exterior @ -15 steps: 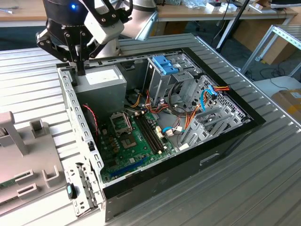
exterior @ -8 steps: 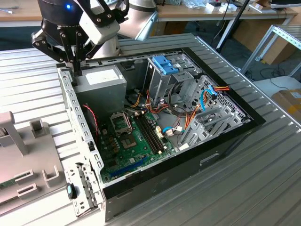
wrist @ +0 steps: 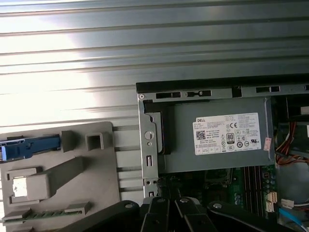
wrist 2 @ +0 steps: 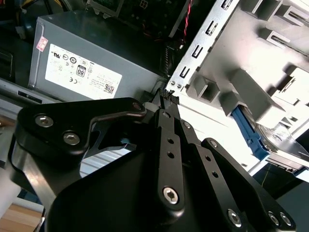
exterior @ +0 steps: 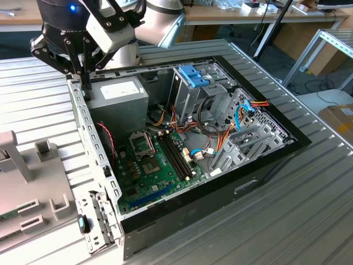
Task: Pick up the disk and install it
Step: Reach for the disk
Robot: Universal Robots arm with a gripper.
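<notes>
Ribbed grey metal forms the counter (exterior: pixel 309 221), and an open computer case (exterior: pixel 88 127) lies on its side across the middle, with a grey moulded fixture (exterior: pixel 33 182) just beside it toward the counter's edge on the exterior view's left. The claw (exterior: pixel 86 84) hangs over the case's back corner on that side, its black fingers pressed together with nothing between them, tips just above the perforated side wall where the power supply (exterior: pixel 118 99) sits. In the second wrist view the claw (wrist 2: pixel 166 95) shows the same closed tips, poised between the power supply (wrist 2: pixel 96 53) and the fixture (wrist 2: pixel 251 82). The disk (wrist: pixel 29 146) is outside the case, resting in a slot of the fixture (wrist: pixel 91 188), well apart from the claw and across the case wall from it; two small grey blocks (wrist: pixel 84 140) of the fixture stand between the disk's near end and the case. From this side the disk shows mainly as a long, narrow blue plastic rail. In the second wrist view the disk (wrist 2: pixel 247 131) shows that rail running slantwise, with a strip of shiny grey metal body beside it. Inside the case lie the green motherboard (exterior: pixel 149 165) and a metal drive cage (exterior: pixel 190 96) topped by a blue latch (exterior: pixel 193 74).
</notes>
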